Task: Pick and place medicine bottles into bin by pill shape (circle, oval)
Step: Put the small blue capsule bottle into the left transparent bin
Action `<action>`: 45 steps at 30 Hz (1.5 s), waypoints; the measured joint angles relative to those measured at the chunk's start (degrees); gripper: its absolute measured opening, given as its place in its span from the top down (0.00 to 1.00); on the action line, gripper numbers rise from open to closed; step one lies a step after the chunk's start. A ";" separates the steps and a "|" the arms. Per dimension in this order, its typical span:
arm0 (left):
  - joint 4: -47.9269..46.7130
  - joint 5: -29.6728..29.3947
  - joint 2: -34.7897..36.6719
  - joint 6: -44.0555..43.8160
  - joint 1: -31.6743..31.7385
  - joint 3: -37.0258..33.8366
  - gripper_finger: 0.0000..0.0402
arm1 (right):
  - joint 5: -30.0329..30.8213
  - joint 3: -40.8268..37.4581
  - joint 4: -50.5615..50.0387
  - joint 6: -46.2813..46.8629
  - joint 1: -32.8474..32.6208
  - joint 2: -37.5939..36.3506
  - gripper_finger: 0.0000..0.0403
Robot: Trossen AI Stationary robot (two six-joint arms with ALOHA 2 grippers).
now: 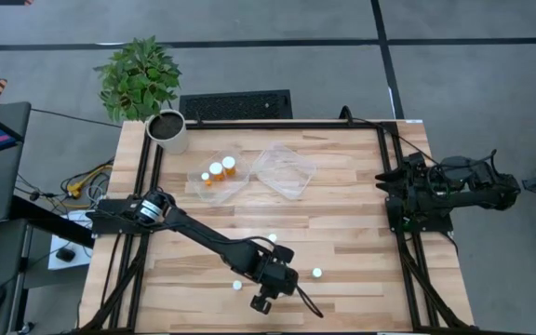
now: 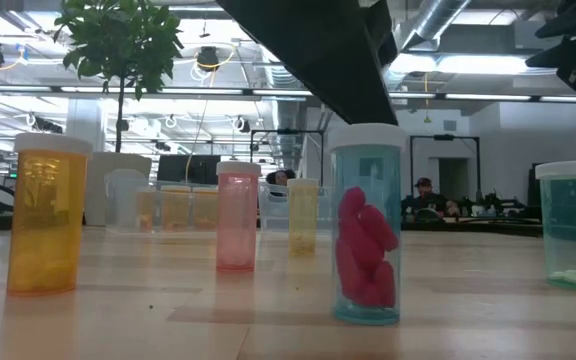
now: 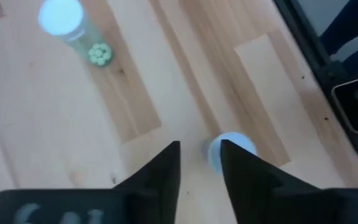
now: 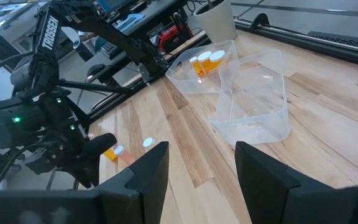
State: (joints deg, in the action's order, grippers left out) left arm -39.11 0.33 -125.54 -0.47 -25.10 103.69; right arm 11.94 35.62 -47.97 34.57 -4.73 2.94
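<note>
Low view: clear teal bottle [image 2: 368,225], white cap, pink pills inside.

Standing on pale striped wood planks [image 2: 168,320]: an amber-yellow bottle [image 2: 47,214], a pink bottle [image 2: 237,216], a teal bottle [image 2: 367,223] packed with magenta pills, all white-capped. Beyond, orange bottles [image 1: 220,172] in a clear tray [image 1: 203,189], beside a white pot [image 1: 169,131] with green leaves.
</note>
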 joint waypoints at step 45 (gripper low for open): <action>-9.01 -2.22 -0.02 1.79 -0.04 4.39 0.32 | -0.09 -0.01 -0.02 -0.04 -0.01 0.00 0.50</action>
State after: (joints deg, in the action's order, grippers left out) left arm -48.11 -1.89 -125.56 1.32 -25.15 108.07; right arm 11.86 35.61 -47.99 34.52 -4.75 2.94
